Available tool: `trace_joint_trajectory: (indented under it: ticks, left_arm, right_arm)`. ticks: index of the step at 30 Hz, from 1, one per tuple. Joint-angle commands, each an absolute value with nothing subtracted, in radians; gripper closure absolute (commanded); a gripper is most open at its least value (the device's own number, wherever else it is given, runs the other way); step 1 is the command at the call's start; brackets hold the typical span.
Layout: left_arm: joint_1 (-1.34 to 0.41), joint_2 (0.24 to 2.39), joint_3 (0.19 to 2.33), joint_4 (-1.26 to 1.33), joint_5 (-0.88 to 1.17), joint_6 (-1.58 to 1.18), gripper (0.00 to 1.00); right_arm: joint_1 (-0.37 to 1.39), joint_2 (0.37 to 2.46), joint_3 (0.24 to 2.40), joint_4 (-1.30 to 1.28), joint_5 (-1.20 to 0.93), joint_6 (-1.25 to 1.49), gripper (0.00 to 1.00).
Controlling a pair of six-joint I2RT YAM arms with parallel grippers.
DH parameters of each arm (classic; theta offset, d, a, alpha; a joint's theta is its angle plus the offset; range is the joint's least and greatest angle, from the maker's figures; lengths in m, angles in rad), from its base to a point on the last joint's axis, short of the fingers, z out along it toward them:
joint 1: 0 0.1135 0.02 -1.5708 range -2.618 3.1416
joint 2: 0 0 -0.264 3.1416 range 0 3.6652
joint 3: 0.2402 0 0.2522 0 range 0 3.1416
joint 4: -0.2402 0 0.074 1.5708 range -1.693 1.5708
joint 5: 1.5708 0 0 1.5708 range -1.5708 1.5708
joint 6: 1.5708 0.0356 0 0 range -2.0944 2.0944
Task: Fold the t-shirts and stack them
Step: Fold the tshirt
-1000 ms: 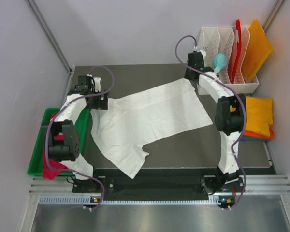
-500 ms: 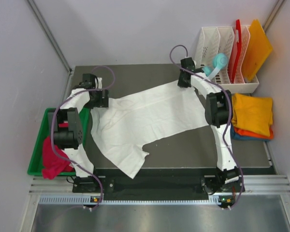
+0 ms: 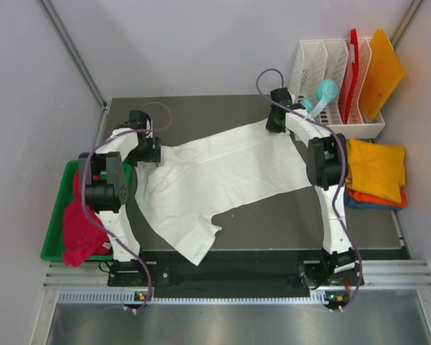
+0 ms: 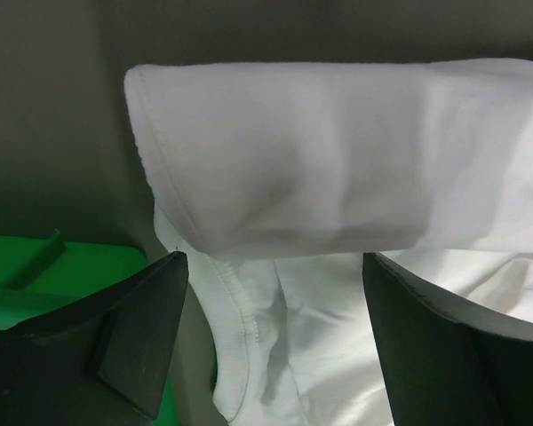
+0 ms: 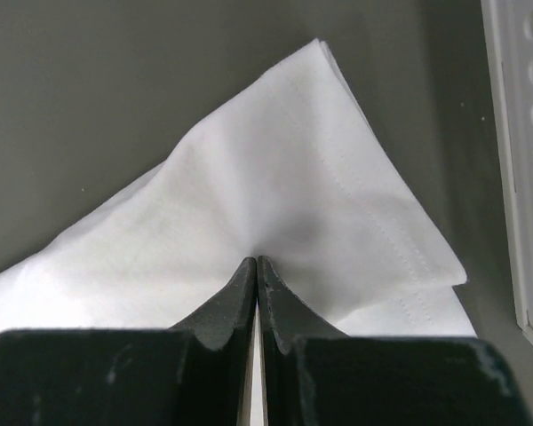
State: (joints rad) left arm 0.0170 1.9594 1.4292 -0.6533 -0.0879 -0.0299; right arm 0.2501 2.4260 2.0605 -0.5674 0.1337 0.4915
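Observation:
A large white t-shirt (image 3: 215, 180) lies spread, crumpled, across the dark table. My left gripper (image 3: 145, 149) hovers at its left sleeve, jaws wide open. In the left wrist view the folded sleeve (image 4: 320, 160) lies just ahead of the gripper (image 4: 274, 266), with hemmed cloth below the gap. My right gripper (image 3: 276, 121) is at the shirt's far right corner. In the right wrist view that gripper (image 5: 257, 262) is shut, pressing on the puckered white cloth (image 5: 284, 177). A crimson-pink shirt (image 3: 77, 228) lies bunched in the green bin. Yellow-orange (image 3: 375, 169), orange (image 3: 373, 197) and blue (image 3: 355, 204) shirts are stacked at the right.
The green bin (image 3: 54, 244) sits off the table's left edge, close to the left arm's elbow. A white rack (image 3: 323, 65) with stiff orange and red boards (image 3: 381, 68) and a teal object (image 3: 326, 90) stands at the back right, near the right gripper. Grey walls enclose the table.
The right arm swung left to the shirt's far corner, uncovering the yellow-orange stack. The left arm's elbow drew back, exposing more of the crimson shirt, while its gripper stayed at the sleeve.

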Motion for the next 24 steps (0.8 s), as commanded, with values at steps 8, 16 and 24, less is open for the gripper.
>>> trace_joint_trajectory:
  ticks: [8,16,24]
  left_arm:
    - [0.031,1.994,1.459,-0.727,-0.285,-0.023,0.3]
    - [0.029,1.863,1.444,-0.669,-0.119,-0.021,0.24]
    - [0.029,1.792,1.426,-0.569,0.023,-0.014,0.23]
  right_arm:
    - [0.195,2.381,1.953,-0.686,0.232,0.491,0.94]
    - [0.23,2.153,1.776,-0.368,0.061,0.439,0.78]
    - [0.32,1.985,1.692,-0.353,0.029,0.388,0.69]
